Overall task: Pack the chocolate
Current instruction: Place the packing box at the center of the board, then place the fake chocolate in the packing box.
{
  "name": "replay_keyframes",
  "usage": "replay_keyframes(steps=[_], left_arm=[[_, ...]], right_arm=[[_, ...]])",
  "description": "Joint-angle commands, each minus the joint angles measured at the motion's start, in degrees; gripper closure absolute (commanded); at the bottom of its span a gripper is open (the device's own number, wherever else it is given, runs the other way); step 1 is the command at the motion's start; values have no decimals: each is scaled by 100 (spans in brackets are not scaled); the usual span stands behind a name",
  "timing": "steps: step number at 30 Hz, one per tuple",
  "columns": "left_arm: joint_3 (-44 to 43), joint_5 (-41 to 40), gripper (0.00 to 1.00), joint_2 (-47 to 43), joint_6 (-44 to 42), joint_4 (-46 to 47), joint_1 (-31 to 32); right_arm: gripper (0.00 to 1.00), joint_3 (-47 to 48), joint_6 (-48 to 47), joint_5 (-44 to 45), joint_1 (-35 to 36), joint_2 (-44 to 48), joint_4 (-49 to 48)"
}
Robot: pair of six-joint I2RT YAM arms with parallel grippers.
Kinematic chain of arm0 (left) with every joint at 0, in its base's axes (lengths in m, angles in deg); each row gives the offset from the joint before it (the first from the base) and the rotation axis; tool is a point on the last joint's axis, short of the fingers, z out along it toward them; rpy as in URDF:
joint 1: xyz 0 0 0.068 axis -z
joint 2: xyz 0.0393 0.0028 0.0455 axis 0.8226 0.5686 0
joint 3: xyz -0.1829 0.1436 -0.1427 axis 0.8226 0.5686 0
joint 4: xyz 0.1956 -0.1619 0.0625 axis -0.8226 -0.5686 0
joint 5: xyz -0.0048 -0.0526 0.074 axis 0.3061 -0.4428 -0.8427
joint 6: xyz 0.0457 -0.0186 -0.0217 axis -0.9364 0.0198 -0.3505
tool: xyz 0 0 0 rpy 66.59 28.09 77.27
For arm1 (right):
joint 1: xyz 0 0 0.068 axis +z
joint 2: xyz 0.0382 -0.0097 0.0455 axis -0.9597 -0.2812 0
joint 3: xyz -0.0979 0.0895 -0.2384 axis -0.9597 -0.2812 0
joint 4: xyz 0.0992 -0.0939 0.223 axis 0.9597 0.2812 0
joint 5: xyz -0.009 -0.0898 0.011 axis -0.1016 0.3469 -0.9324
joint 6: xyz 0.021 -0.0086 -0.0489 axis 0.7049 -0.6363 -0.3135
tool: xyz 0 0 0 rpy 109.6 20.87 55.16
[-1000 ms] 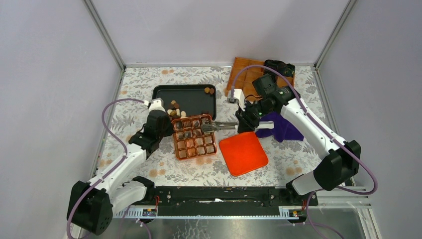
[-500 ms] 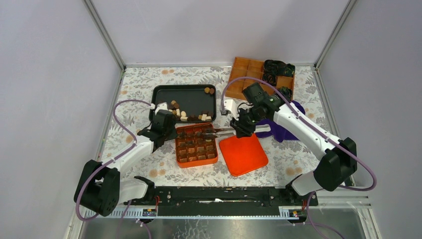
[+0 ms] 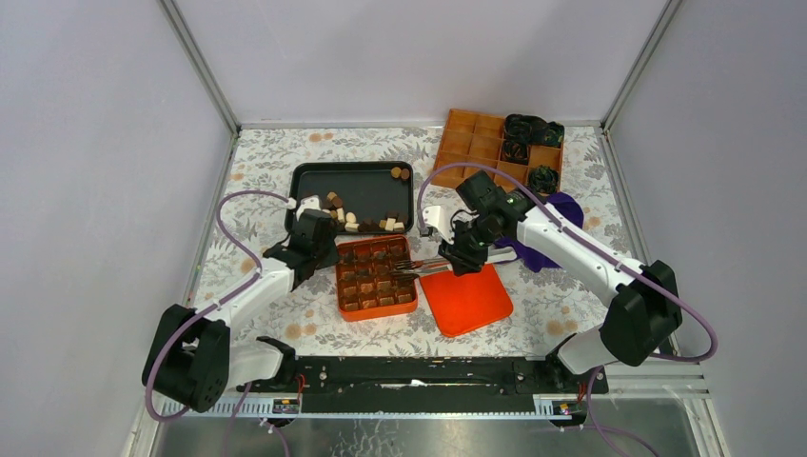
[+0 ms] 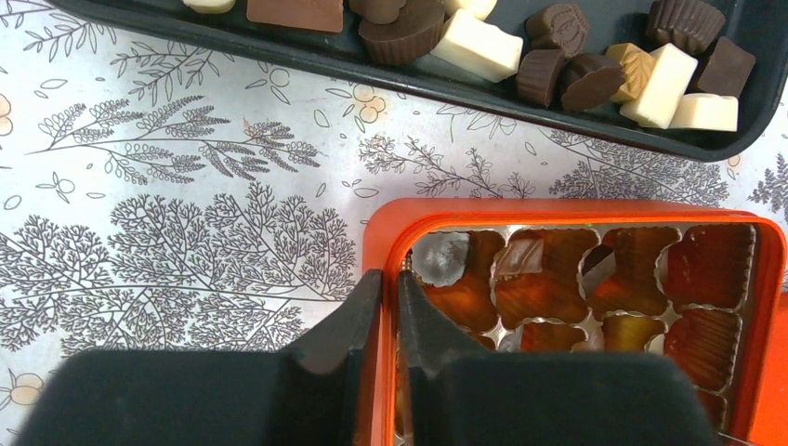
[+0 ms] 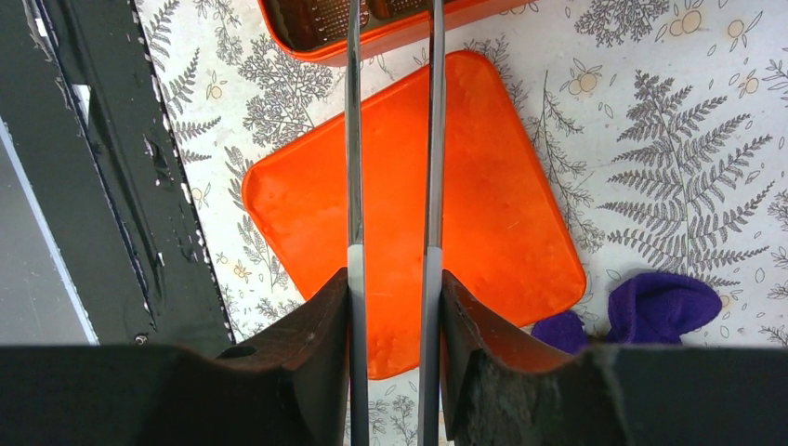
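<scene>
From above, small brown and white chocolate pieces (image 3: pixel 350 222) lie in a flat black tray (image 3: pixel 366 186) behind the orange box with little cups (image 3: pixel 378 312). Up close, the left gripper (image 4: pixel 388 279) pinches that box's wall, fingers (image 4: pixel 344 321) almost together. The right gripper (image 5: pixel 392 279) squeezes silver tongs (image 5: pixel 354 139) above a flat orange lid (image 5: pixel 502 214).

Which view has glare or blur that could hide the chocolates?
Left wrist: the orange box has shiny cavities that glint, contents hard to read; loose chocolates above are sharp. Right wrist: the tongs shine, tips cropped. Top external: even light, pieces tiny.
</scene>
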Motion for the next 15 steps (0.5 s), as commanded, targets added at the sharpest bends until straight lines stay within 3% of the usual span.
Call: replay_keyframes(steps=[1,7,15], left_arm=[[-219,46,77,-170,177,78,16],[-328,-27,65,-367,197,-69,19],[-446,-138,59,-713,204,-270,19]], right_arm=[[87,0,-48,39,64,54,-180],[83,-10,41,65,124,-37,-258],[61,-6,72,32,124,-26,-221]])
